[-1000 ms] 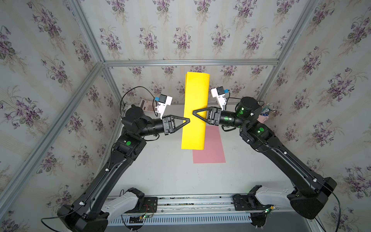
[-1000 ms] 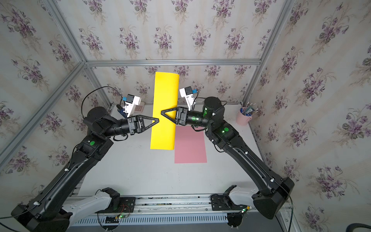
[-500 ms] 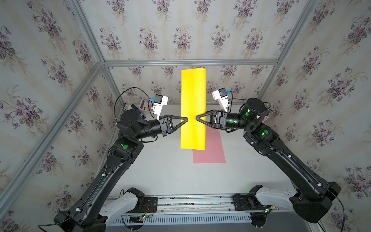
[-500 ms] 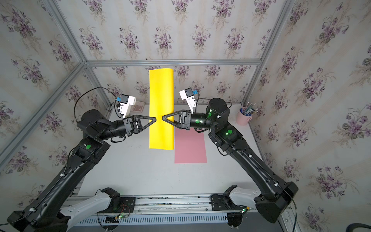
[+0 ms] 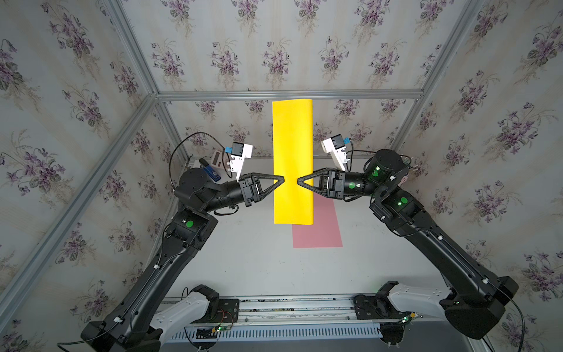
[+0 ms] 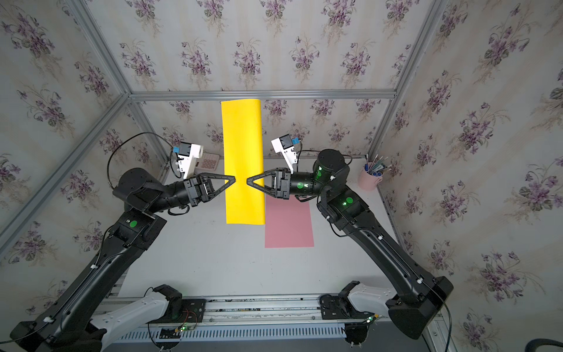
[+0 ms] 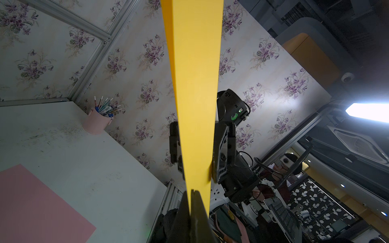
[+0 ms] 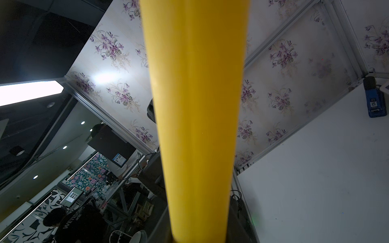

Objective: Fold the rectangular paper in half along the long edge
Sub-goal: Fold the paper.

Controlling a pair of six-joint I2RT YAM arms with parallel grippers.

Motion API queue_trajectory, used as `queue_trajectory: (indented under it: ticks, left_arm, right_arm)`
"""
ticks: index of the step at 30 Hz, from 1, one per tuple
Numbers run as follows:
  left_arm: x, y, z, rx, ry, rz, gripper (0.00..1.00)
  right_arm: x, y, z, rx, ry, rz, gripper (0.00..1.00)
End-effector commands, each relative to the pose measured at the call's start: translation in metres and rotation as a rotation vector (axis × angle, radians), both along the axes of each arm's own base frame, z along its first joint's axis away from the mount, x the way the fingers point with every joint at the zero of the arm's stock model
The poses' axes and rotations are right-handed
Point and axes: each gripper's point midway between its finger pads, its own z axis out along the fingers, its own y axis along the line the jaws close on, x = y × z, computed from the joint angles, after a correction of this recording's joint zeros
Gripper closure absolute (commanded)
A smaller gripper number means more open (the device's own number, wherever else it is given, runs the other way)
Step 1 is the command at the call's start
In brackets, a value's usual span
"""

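Observation:
The rectangular paper [image 5: 292, 137] [image 6: 242, 137] is yellow and hangs in the air above the table, bent double into a long narrow loop. My left gripper [image 5: 282, 179] [image 6: 234, 179] is shut on its two meeting long edges at mid-length; the left wrist view shows the sheet [image 7: 195, 84] pinched at the tips [image 7: 192, 192]. My right gripper [image 5: 299, 182] [image 6: 247, 182] reaches in from the opposite side. Its fingers [image 7: 219, 151] flank the rounded fold [image 8: 195, 105] and touch it on both sides, still held apart by the loop.
A pink sheet [image 5: 323, 231] [image 6: 288, 225] lies flat on the white table [image 5: 259, 259], partly under the hanging paper. A pink cup of pens [image 6: 370, 179] stands at the back right. At the back left are a calculator [image 6: 208, 163] and a blue device [image 5: 211, 173].
The right gripper's jaws have narrowed around the fold and its tips have drawn back toward the paper's right side. The paper and the left gripper have shifted slightly left.

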Motion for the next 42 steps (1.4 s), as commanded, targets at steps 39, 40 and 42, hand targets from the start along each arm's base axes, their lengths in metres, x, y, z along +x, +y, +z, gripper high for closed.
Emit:
queue_trajectory:
  ticks: [39, 40, 42]
  left_arm:
    - [-0.012, -0.002, 0.013, -0.020, -0.077, -0.029, 1.00]
    - [-0.012, -0.002, 0.013, -0.021, -0.077, -0.028, 1.00]
    - [-0.012, -0.003, 0.014, -0.020, -0.078, -0.031, 1.00]
  right_arm:
    - [0.011, -0.011, 0.026, 0.112, -0.066, -0.065, 0.68]
    - [0.010, -0.011, 0.028, 0.115, -0.070, -0.064, 0.68]
    - [0.009, -0.012, 0.030, 0.122, -0.075, -0.068, 0.72]
